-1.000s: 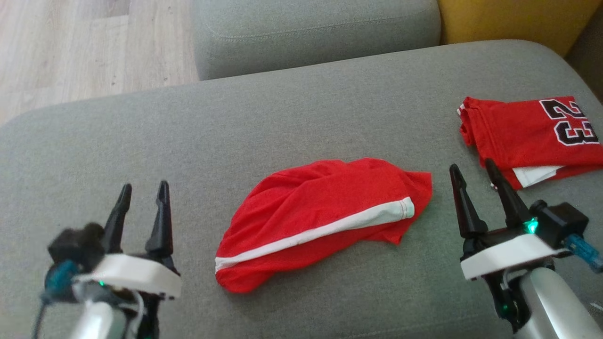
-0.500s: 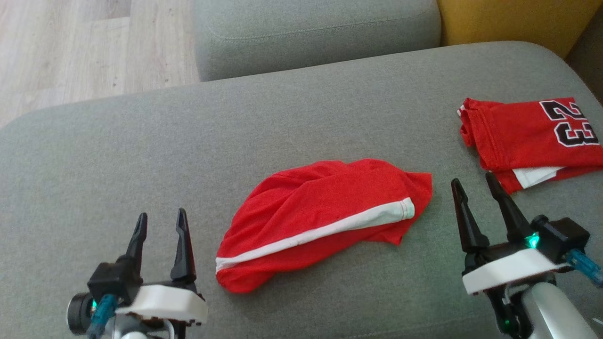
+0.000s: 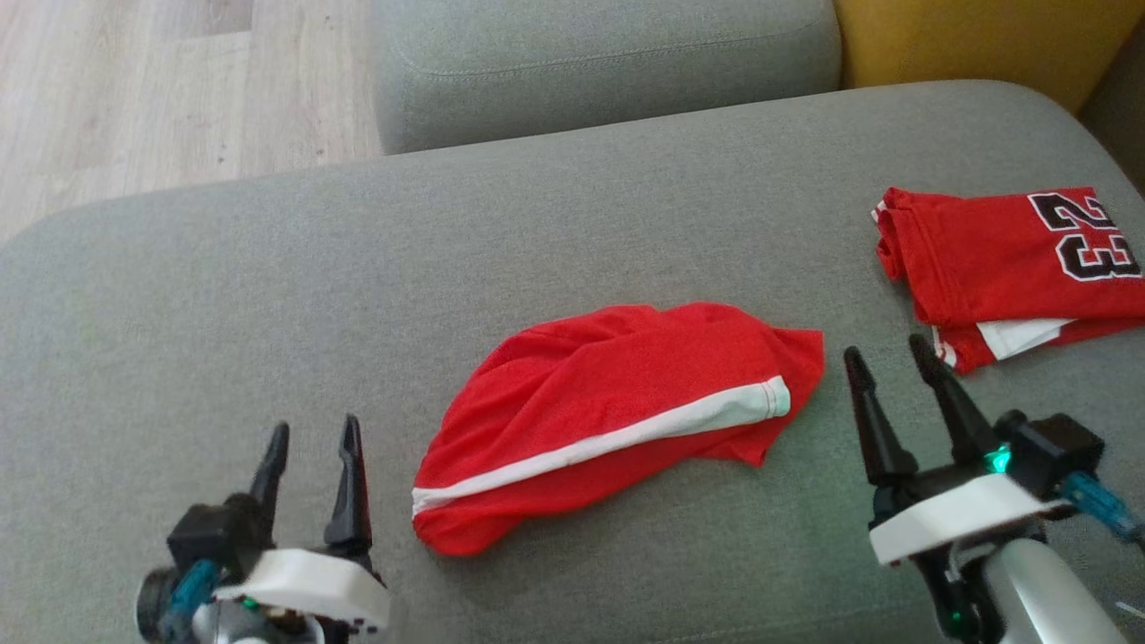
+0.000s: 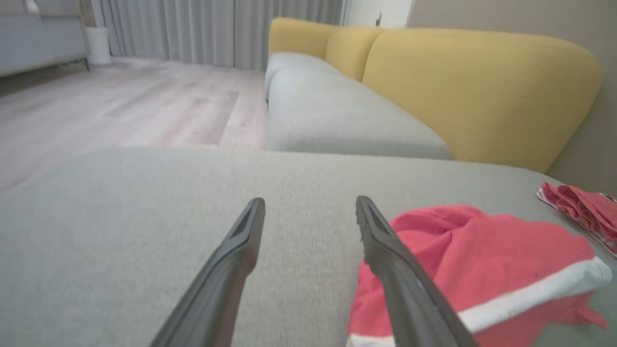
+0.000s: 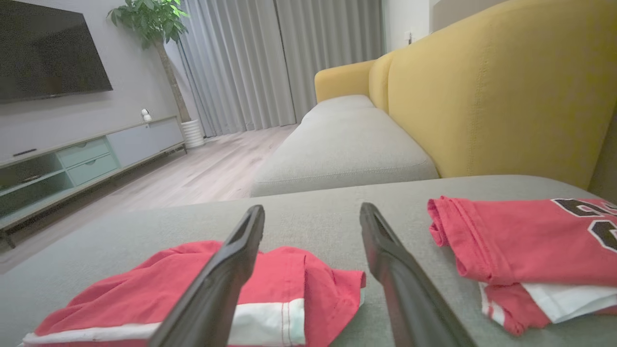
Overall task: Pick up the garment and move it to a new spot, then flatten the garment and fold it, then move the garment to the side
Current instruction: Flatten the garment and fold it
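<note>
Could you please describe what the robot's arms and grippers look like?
The left gripper and right gripper each have two long, tapered black fingers on a white base. A black block beside each carries a blue connector, with a small green light nearby. The right forearm is pale silver.

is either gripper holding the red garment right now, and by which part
Nothing is held. The left gripper and right gripper stand open either side of the red garment, which lies crumpled on the grey cushion.
</note>
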### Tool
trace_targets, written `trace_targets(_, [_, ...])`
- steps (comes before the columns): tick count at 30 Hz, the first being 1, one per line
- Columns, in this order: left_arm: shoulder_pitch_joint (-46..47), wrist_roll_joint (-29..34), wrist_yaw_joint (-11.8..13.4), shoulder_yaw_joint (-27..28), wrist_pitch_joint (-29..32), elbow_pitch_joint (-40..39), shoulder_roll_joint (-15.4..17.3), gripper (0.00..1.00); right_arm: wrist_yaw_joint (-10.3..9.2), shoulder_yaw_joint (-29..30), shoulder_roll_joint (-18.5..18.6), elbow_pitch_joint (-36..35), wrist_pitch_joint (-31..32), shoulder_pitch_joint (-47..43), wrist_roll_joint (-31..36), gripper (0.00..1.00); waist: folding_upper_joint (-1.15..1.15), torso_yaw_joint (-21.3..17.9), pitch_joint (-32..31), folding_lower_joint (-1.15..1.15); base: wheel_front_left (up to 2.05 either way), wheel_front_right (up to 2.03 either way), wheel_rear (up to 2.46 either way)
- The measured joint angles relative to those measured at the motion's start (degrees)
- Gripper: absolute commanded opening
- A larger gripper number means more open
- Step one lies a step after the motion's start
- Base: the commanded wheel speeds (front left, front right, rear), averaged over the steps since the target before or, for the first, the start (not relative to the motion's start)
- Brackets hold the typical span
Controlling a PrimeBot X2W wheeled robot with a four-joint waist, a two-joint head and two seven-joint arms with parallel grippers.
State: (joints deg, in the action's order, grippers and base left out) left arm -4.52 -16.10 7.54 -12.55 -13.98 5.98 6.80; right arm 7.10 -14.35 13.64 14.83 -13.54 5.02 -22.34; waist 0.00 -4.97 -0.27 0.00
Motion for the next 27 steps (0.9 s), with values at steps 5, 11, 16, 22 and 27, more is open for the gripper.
trace_targets(5, [0.09,-5.49,-3.63,-0.04,9.27,3.04,0.23,1.00,0.00,-4.27,1.49,1.64,6.88,0.60,-2.64,1.00,0.00,0.06,0.19,0.00,0.00,0.00,0.00])
trace_targets(11, [3.14,-13.81,-9.21,-1.71,29.30,3.52,2.94,1.00,0.00,-10.39,4.59,5.54,18.17,5.31,-8.55,1.00,0.00,0.87,0.95,0.00,0.00,0.00,0.00])
trace_targets(16, [8.15,-19.00,-10.81,-1.65,41.66,1.70,6.05,1.00,0.00,-12.39,5.89,8.31,21.42,9.95,-11.93,1.00,0.00,1.70,2.16,0.00,0.00,0.00,0.00])
trace_targets(22, [10.44,-25.24,-12.62,-1.66,50.05,2.20,7.57,1.00,0.00,-15.97,6.97,11.95,25.30,12.15,-16.19,1.00,0.00,2.27,3.71,0.00,0.00,0.00,0.00])
trace_targets(27, [13.06,-29.02,-13.67,-3.26,54.16,4.20,7.69,1.00,0.00,-18.11,7.08,13.43,25.64,13.41,-18.02,1.00,0.00,2.30,4.41,0.00,0.00,0.00,0.00])
